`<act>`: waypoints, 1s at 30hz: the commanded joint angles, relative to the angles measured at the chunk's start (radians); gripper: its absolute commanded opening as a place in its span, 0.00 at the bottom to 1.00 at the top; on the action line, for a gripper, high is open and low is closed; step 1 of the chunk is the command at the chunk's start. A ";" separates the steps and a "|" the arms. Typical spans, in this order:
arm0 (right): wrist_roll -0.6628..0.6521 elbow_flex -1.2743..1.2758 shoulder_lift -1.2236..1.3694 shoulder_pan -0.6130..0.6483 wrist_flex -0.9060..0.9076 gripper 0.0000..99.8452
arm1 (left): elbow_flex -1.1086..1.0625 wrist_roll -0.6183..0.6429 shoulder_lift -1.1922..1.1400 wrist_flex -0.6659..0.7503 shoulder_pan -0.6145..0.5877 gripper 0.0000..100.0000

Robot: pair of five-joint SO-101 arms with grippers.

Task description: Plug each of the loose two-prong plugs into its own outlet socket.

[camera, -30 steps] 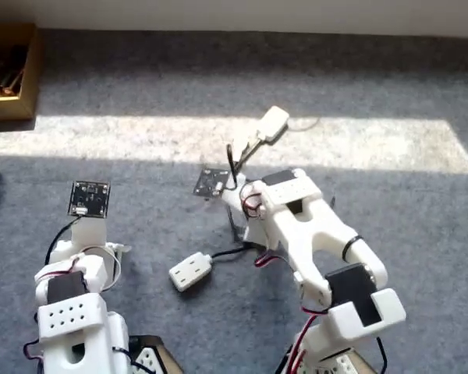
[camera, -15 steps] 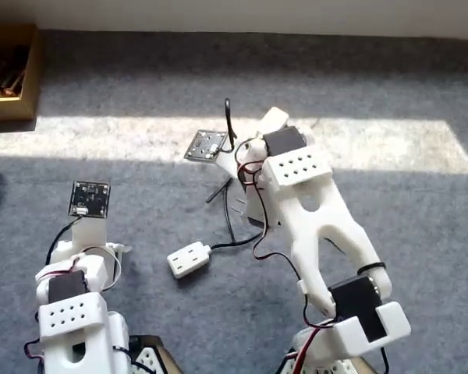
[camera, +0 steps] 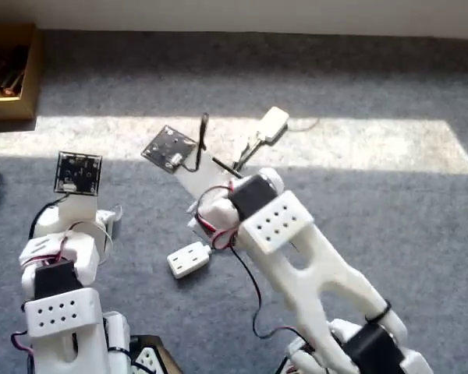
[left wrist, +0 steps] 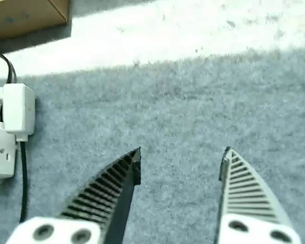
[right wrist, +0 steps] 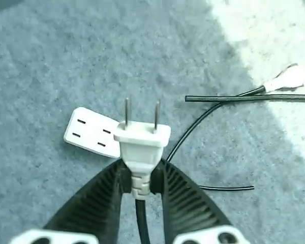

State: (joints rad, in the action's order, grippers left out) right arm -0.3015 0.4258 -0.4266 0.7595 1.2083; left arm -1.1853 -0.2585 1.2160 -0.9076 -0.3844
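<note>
Now my right gripper (right wrist: pixel 141 173), clamped on the plug (right wrist: pixel 142 142), has swung left toward the white outlet (right wrist: pixel 91 138); my left gripper (left wrist: pixel 180 165) hangs part open, empty.

Grey carpet (camera: pixel 390 78), white outlet socket (camera: pixel 189 259), another white connector (camera: pixel 274 123), wooden box (camera: pixel 12 105) at corner

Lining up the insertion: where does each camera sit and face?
High view: fixed overhead, looking down; left arm, right arm, outlet socket show.
Left wrist: on left arm, facing carpet past open left gripper.
Right wrist: on right arm, facing socket past right gripper holding plug.
Shared: high and right wrist both show the socket.
</note>
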 commanded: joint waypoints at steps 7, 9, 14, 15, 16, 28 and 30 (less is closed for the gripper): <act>0.080 0.503 -0.585 -0.071 -0.295 0.01 | 0.274 0.051 0.004 -0.158 0.143 0.26; 0.081 0.501 -0.601 -0.053 -0.295 0.01 | 0.286 0.091 0.004 -0.161 0.191 0.31; 0.086 0.503 -0.549 0.073 -0.300 0.01 | 0.306 0.104 0.002 -0.161 0.282 0.48; 0.097 0.496 -0.532 0.101 -0.302 0.01 | 0.303 0.103 0.002 -0.161 0.291 0.48; 0.112 0.483 -0.513 0.125 -0.311 0.01 | 0.302 0.103 0.002 -0.161 0.294 0.48; 0.147 0.351 -0.318 0.162 -0.334 0.01 | 0.199 0.060 0.004 -0.155 0.306 0.48; 0.147 0.328 -0.318 0.125 -0.326 0.01 | 0.162 0.060 0.005 -0.155 0.306 0.48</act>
State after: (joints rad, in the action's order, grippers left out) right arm -0.1634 0.8309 -0.7472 0.9329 0.8876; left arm -0.9996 -0.1895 1.2160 -1.0656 -0.0898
